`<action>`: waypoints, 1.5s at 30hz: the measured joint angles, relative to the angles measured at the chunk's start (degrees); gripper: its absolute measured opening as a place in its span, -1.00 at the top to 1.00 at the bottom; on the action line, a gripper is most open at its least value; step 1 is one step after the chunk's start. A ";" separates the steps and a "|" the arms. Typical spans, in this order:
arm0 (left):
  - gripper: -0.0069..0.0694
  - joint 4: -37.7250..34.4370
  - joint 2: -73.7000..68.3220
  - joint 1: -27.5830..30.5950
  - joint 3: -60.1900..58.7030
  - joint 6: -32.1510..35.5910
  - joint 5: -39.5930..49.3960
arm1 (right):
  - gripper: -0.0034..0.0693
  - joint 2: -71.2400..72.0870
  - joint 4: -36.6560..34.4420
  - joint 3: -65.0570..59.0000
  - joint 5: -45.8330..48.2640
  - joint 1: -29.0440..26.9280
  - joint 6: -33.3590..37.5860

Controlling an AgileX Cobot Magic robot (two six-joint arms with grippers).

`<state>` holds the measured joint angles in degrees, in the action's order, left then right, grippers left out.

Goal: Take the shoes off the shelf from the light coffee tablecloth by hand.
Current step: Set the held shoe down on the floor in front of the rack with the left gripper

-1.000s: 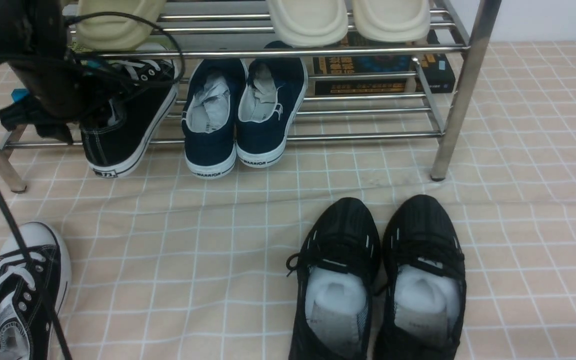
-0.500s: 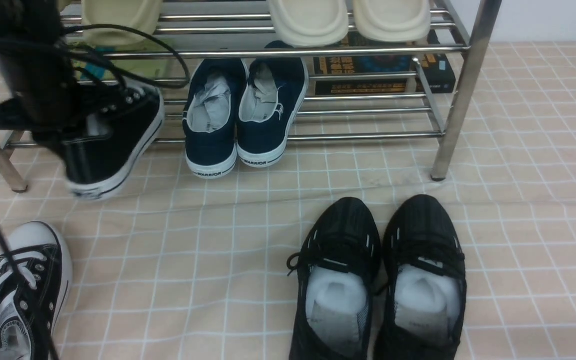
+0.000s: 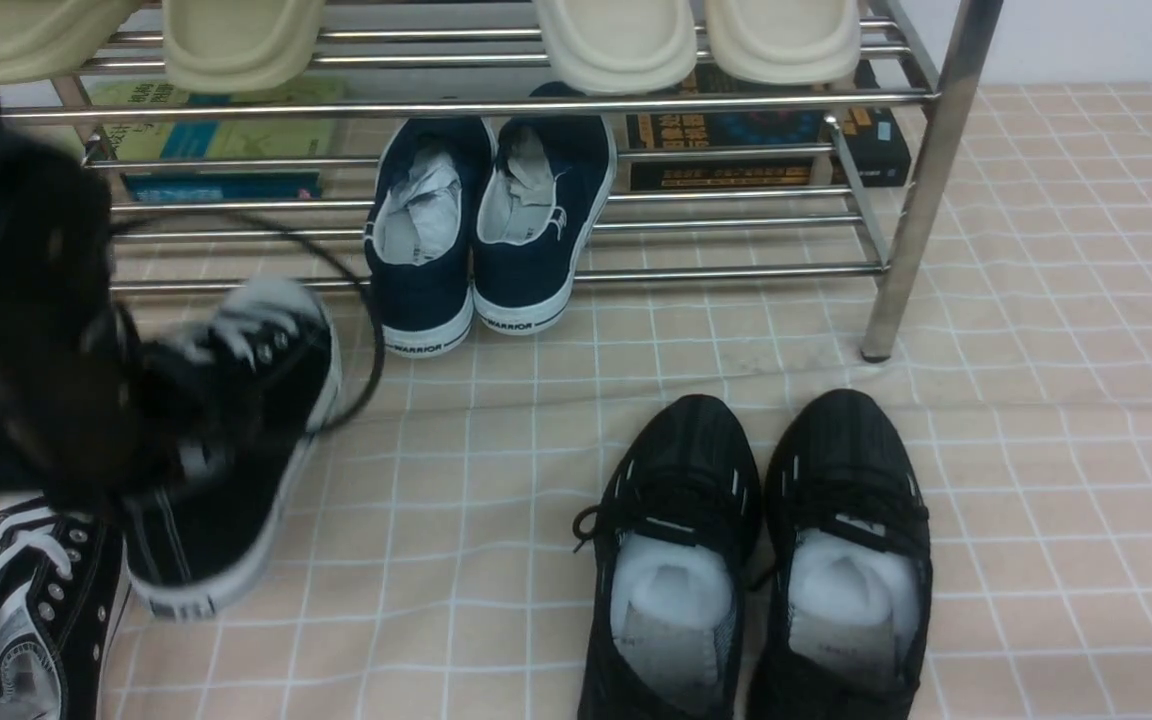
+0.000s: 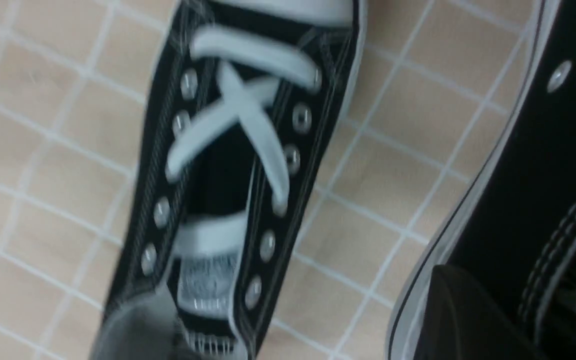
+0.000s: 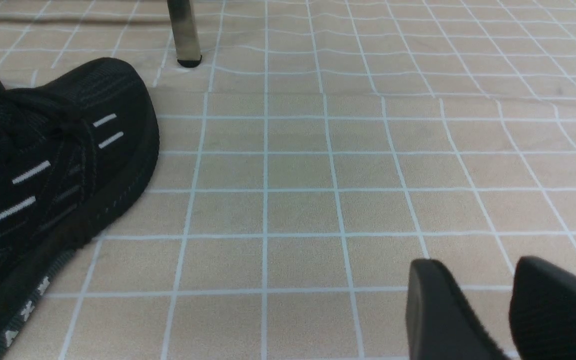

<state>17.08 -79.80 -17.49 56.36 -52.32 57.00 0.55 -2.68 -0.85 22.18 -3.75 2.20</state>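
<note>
My left gripper (image 3: 151, 440) is shut on the heel side of one black canvas sneaker (image 3: 236, 430), held off the chrome shelf (image 3: 921, 180) just above the light coffee tablecloth (image 3: 436, 480). The sneaker's toe points toward the shelf. The left wrist view shows the held sneaker (image 4: 533, 165) with one black finger (image 4: 463, 310) against its side. The other sneaker (image 3: 26, 620) lies on the cloth at the near left, and it shows beside the held one in the left wrist view (image 4: 233, 165). My right gripper (image 5: 473, 280) is slightly open and empty, low over bare cloth, and out of the front view.
Navy WARRIOR slip-ons (image 3: 481, 230) sit on the lower tier. Cream slippers (image 3: 616, 40) are on the top tier, with books (image 3: 766, 140) behind. All-black mesh shoes (image 3: 756, 560) stand on the cloth at the near right, one of them (image 5: 53, 165) beside my right gripper. A shelf leg (image 5: 184, 35) stands beyond.
My left gripper has carried the black sneaker off the lower tier, down and toward me, until it hangs beside the other sneaker. The books behind its old place now show.
</note>
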 joint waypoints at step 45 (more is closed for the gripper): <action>0.19 3.37 5.59 -3.46 -3.82 2.92 7.35 | 0.25 0.00 0.00 0.00 0.00 0.00 0.00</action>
<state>20.46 -74.21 -20.95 52.54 -49.39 64.35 0.55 -2.68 -0.85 22.18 -3.75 2.20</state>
